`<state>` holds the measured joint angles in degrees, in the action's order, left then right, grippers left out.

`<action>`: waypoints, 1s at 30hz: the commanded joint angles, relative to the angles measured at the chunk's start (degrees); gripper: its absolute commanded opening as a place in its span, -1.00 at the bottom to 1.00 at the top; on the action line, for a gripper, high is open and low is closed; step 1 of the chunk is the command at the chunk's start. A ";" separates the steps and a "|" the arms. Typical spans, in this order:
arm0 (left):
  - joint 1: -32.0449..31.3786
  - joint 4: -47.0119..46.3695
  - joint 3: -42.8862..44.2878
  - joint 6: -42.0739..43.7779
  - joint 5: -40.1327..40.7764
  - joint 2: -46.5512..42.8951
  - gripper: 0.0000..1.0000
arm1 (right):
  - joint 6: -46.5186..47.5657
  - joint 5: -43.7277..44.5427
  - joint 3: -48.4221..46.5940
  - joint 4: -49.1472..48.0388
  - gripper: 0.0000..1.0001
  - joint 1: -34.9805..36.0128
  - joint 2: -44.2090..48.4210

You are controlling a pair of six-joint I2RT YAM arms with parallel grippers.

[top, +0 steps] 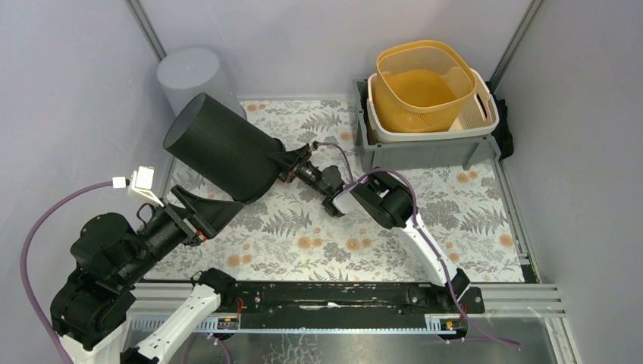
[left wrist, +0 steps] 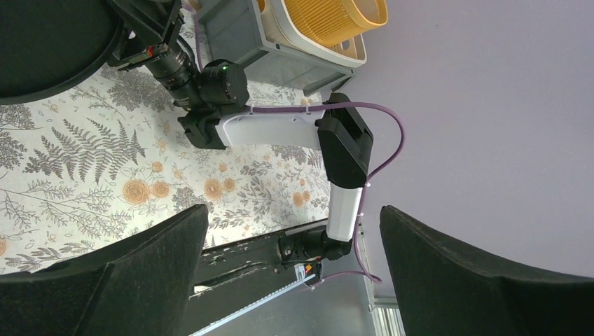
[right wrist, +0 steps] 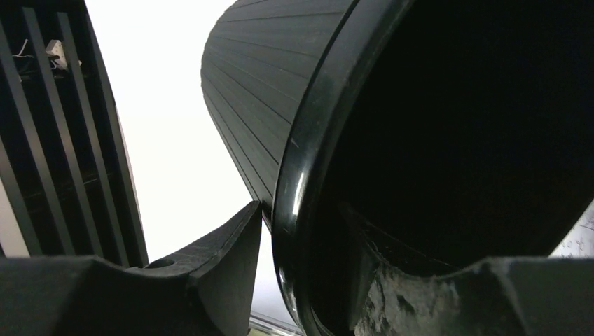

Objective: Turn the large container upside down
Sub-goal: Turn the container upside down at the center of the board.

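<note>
Floral mat (top: 318, 235), tilted container (top: 220, 148), right fingers (right wrist: 217, 266) astride rim (right wrist: 301, 175), grip unclear, left fingers (left wrist: 140, 273) wide

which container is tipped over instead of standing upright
The black bin, leaning on a slant with its closed base toward the back left. The grey cylinder behind it and the yellow basket both stand upright.

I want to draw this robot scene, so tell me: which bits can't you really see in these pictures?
- Inside of the black container: right wrist view, only darkness.
- Whether the right tool pinches the rim or stands just off it: right wrist view, too close to tell.
- Bottom of the gray cylinder: top view, the container hides it.
- Floor of the gray bin: top view, the yellow basket and a white one cover it.
</note>
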<state>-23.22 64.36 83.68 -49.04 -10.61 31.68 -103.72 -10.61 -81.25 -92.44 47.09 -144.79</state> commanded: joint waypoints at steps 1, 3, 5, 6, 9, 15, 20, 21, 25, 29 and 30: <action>-0.44 0.52 -0.69 -0.36 -0.29 -0.96 1.00 | 3.05 -0.93 3.79 -4.94 0.02 -0.20 4.95; -0.33 0.53 -0.84 -0.44 -0.20 -1.09 1.00 | 3.45 -0.82 5.17 -4.94 0.03 -0.24 5.49; -0.35 0.51 -0.98 -0.47 -0.19 -1.18 1.00 | 3.66 -0.81 6.20 -4.96 0.04 -0.25 5.89; -0.33 0.51 -0.98 -0.45 -0.25 -1.22 1.00 | 3.79 -0.81 6.76 -4.94 0.04 -0.25 6.06; -0.33 0.51 -0.91 -0.45 -0.24 -1.18 1.00 | 4.16 -0.47 8.62 -4.94 0.06 -0.25 6.72; -0.35 0.51 -1.30 -0.51 -0.15 -1.53 1.00 | 5.10 -0.12 12.60 -5.02 0.09 -0.37 8.09; -0.36 0.51 -1.42 -0.53 -0.15 -1.77 1.00 | 5.69 -0.20 14.58 -4.81 0.09 -0.50 9.19; -0.38 0.51 -1.35 -0.53 -0.09 -1.80 1.00 | 5.86 -0.20 14.93 -4.77 0.09 -0.51 9.40; -0.33 0.51 -1.58 -0.61 -0.11 -1.94 1.00 | 6.47 -0.28 16.68 -4.58 0.08 -0.60 10.25; -0.33 0.51 -1.65 -0.62 -0.11 -2.07 1.00 | 7.42 -0.87 18.67 -3.54 0.09 -0.68 11.05; -0.34 0.52 -1.67 -0.62 -0.16 -2.11 1.00 | 7.75 -1.09 19.21 -3.20 0.09 -0.68 11.36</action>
<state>-23.22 64.38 82.48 -49.39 -10.61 30.50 -98.32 -10.57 -63.57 -92.01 46.78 -137.56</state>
